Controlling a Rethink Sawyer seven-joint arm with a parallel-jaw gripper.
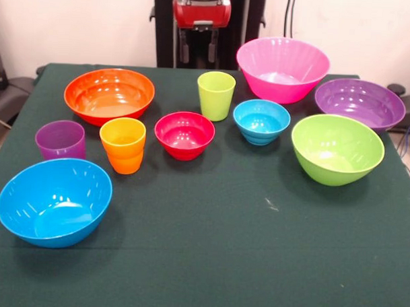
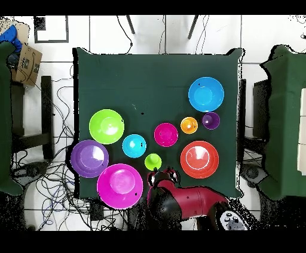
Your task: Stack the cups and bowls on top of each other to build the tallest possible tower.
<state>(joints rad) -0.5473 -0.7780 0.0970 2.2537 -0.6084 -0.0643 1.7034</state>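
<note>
All bowls and cups stand apart and upright on the table; no tower shows. The large bowls are pink [image 1: 282, 67], orange [image 1: 109, 93], purple [image 1: 359, 103], lime green [image 1: 336, 148] and blue [image 1: 54, 201]. The small red bowl [image 1: 184, 134] and the ridged light blue bowl [image 1: 261, 120] sit mid-table. The lime cup [image 1: 216, 94], the orange cup [image 1: 122, 144] and the purple cup [image 1: 60, 140] stand near them. My gripper [image 1: 198, 51] is open and empty at the table's far edge, behind the lime cup [image 2: 153, 161]. It also shows in the overhead view [image 2: 163, 175].
The table wears a dark green cloth [image 1: 241, 262]. Its front half holds only the blue bowl [image 2: 206, 94]. Other green-covered tables [image 2: 287, 119] stand to both sides, and cables lie on the floor [image 2: 60, 119] around them.
</note>
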